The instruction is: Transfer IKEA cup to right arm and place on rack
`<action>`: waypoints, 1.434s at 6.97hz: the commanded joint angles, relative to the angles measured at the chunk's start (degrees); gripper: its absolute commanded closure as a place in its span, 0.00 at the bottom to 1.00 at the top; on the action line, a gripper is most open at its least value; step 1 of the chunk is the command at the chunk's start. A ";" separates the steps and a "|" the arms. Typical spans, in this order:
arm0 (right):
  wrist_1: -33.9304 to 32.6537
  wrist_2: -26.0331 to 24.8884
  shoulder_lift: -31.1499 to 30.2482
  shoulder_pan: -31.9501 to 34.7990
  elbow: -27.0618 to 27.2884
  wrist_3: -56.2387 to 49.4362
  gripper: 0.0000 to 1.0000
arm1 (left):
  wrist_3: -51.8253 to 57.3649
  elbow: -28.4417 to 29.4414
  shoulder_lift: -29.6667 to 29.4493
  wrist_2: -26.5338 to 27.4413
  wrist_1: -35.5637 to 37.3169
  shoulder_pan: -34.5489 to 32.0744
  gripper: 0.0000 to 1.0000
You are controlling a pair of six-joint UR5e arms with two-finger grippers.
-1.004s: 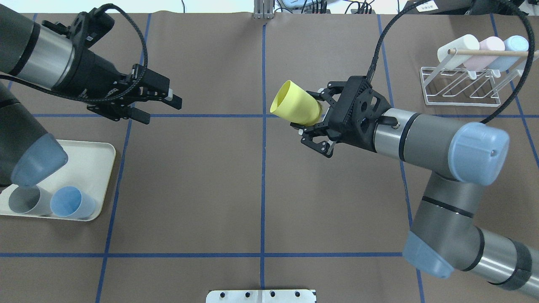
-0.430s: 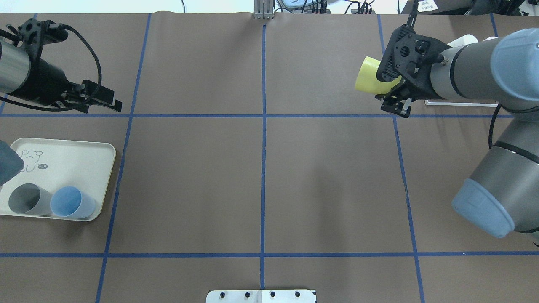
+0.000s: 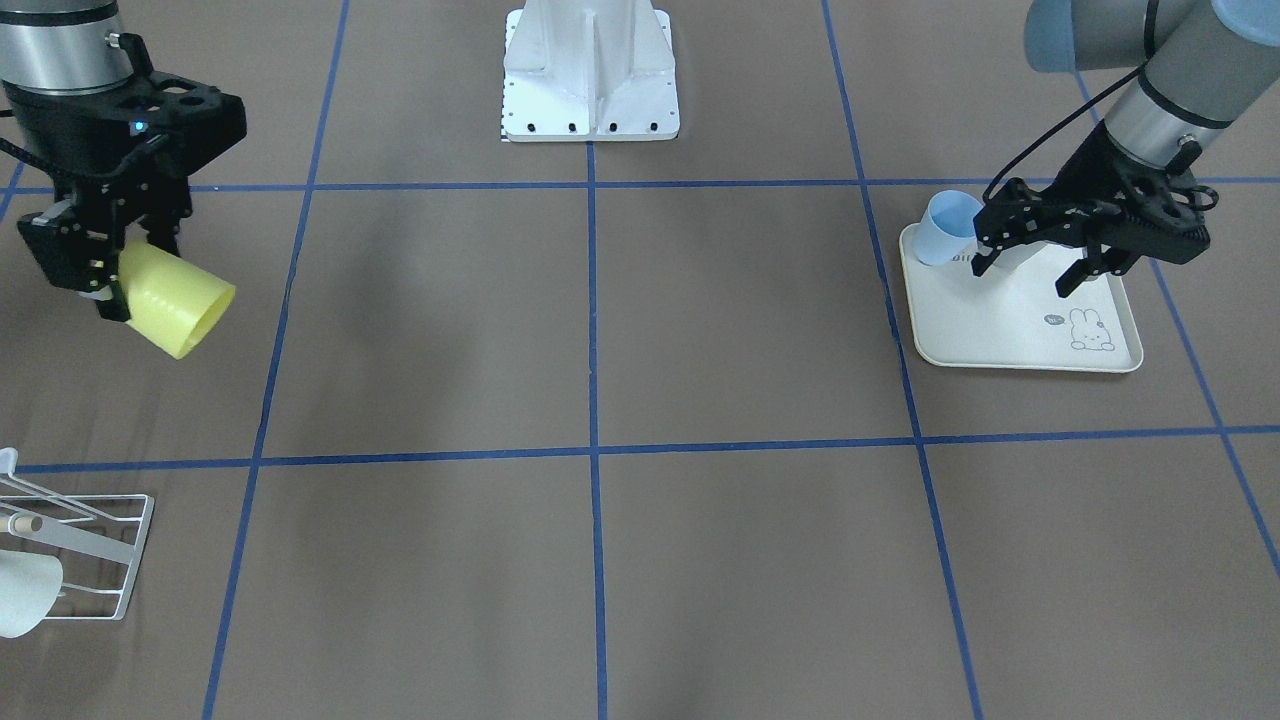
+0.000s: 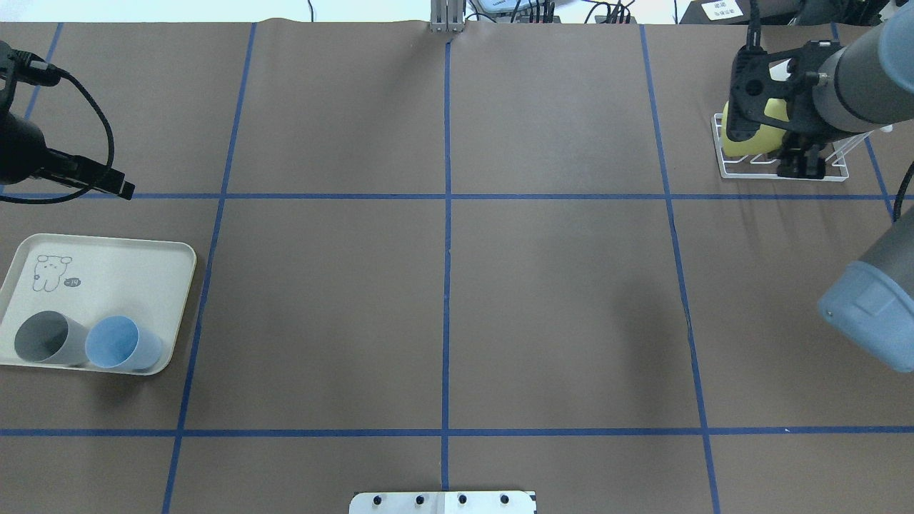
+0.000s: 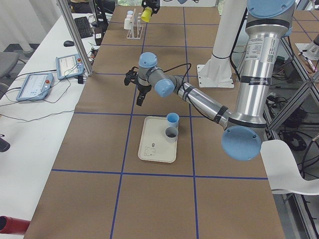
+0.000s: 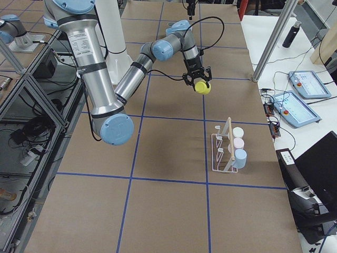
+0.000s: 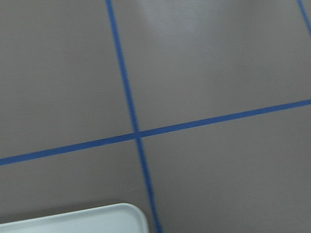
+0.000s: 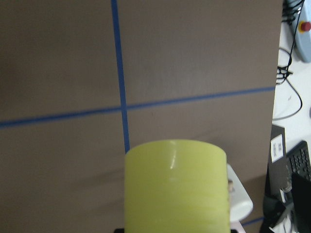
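Yellow IKEA cup [image 3: 178, 308] is clamped at its base end in the right jaws, which are closed tight on it. The cup is carried on its side in the air, mouth pointing away from the wrist. Judged reason: the base grip leaves the mouth free to slide over a prong of the rack [image 6: 224, 150]. The side view shows the cup well above the table [image 4: 443, 307] and short of the rack, so it is not yet placed. The overlap with the rack in the overhead view is likely only perspective. Three pastel cups [image 6: 238, 143] already fill the rack's far end, and the near prongs are bare. Left jaws are spread open and hold nothing, hanging over the tray [image 4: 182, 260] near the blue cup [image 4: 118, 343] and grey cup [image 4: 44, 339]. Versus 1.0 s ago: the right arm [image 4: 857, 93] has swung the cup from near table centre out toward the rack. The left arm [image 3: 1150, 110] has pulled back to the left, which uncovers the tray's printed corner.
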 commanded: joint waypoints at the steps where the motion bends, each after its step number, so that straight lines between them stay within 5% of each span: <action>1: -8.77 -15.51 -0.18 0.75 -1.60 -18.60 0.67 | 0.94 -0.52 0.64 0.11 0.06 -0.24 0.00; 4: -7.30 -17.87 2.26 0.31 -10.38 -25.61 0.62 | 0.85 -0.61 0.81 0.11 0.06 -0.24 0.00; 6: -0.22 -18.13 3.24 0.05 -16.97 -26.48 0.62 | 0.67 -0.61 0.73 0.19 0.06 -0.24 0.00; 10: 4.30 -18.05 3.16 0.05 -22.18 -27.20 0.55 | 0.50 -0.70 0.72 0.19 0.06 -0.16 0.00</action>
